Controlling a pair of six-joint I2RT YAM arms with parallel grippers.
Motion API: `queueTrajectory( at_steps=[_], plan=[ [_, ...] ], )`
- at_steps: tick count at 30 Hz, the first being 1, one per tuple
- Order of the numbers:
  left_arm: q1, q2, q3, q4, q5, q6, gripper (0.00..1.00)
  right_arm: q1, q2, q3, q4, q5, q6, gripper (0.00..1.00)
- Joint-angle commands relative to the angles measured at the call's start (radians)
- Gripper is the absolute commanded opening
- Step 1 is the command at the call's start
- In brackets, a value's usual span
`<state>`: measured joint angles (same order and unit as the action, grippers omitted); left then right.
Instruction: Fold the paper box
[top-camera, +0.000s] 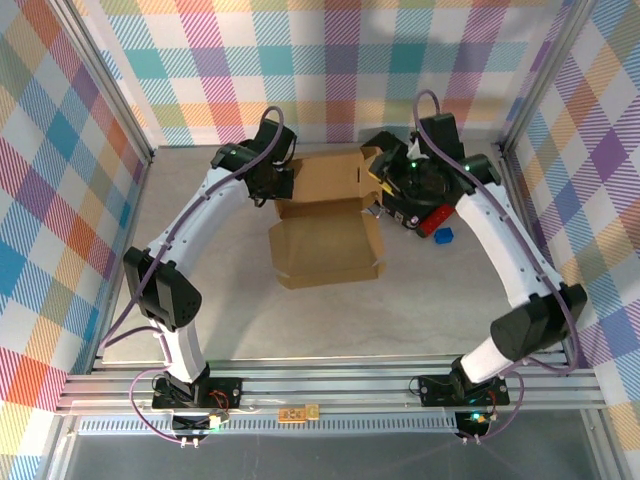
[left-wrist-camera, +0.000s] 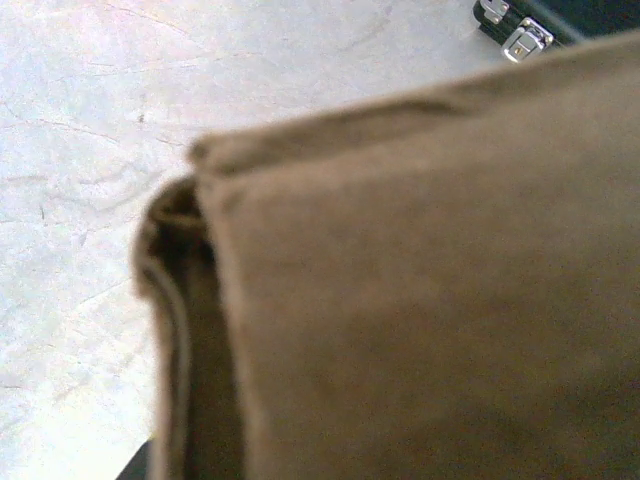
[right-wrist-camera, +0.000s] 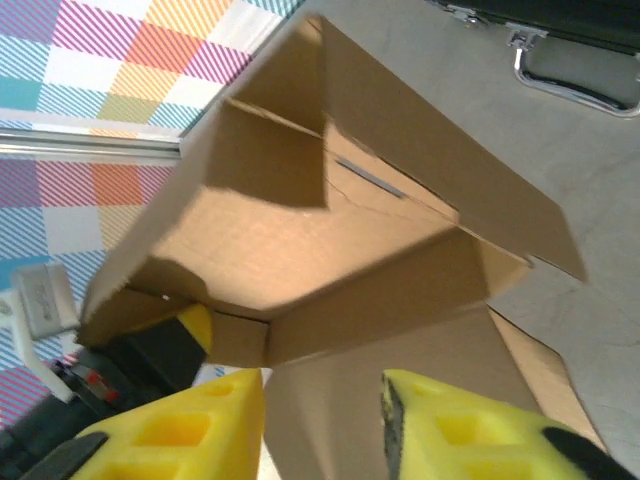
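The paper box (top-camera: 325, 250) is brown cardboard lying mid-table, its front panel flat and its back part (top-camera: 325, 178) raised with walls and flaps. My left gripper (top-camera: 275, 182) is at the box's left wall. Blurred cardboard (left-wrist-camera: 420, 300) hides its fingers in the left wrist view. One yellow fingertip (right-wrist-camera: 192, 325) of it shows against the outside of that wall in the right wrist view. My right gripper (right-wrist-camera: 325, 425) stands open at the box's right side (top-camera: 385, 180), its yellow fingers (right-wrist-camera: 200, 430) apart in front of a cardboard panel (right-wrist-camera: 370, 300), not touching it.
A black hard case (top-camera: 412, 195) with metal latches (left-wrist-camera: 520, 38) and handle (right-wrist-camera: 570, 85) lies to the right of the box, under the right arm. A small blue object (top-camera: 444, 236) and a red one (top-camera: 432, 220) sit beside it. Plaid walls enclose the table.
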<state>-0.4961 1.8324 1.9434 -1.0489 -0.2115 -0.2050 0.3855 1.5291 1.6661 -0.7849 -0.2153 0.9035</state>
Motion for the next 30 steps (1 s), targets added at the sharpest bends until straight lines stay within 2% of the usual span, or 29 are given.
queueTrajectory(
  at_steps=[1, 7, 15, 19, 24, 25, 30],
  plan=[
    [-0.001, 0.018, 0.056, -0.057, -0.015, -0.010, 0.00, 0.032, 0.023, -0.070, 0.054, 0.039, -0.080, 0.35],
    [-0.001, 0.036, 0.098, -0.092, -0.014, -0.011, 0.00, 0.066, 0.123, -0.037, 0.044, 0.120, -0.149, 0.34],
    [-0.001, 0.033, 0.102, -0.112, -0.023, -0.016, 0.00, 0.066, 0.204, 0.012, -0.007, 0.247, -0.226, 0.43],
    [0.000, 0.033, 0.105, -0.118, -0.025, -0.015, 0.00, 0.066, 0.201, -0.016, 0.007, 0.258, -0.229, 0.47],
    [-0.001, 0.033, 0.110, -0.120, -0.022, -0.016, 0.00, 0.066, 0.229, -0.010, 0.019, 0.228, -0.221, 0.46],
    [-0.001, 0.034, 0.113, -0.122, -0.021, -0.014, 0.00, 0.066, 0.232, -0.006, 0.024, 0.223, -0.219, 0.44],
    [-0.001, 0.037, 0.117, -0.123, -0.021, -0.017, 0.00, 0.066, 0.240, 0.017, 0.038, 0.186, -0.213, 0.20]
  ],
)
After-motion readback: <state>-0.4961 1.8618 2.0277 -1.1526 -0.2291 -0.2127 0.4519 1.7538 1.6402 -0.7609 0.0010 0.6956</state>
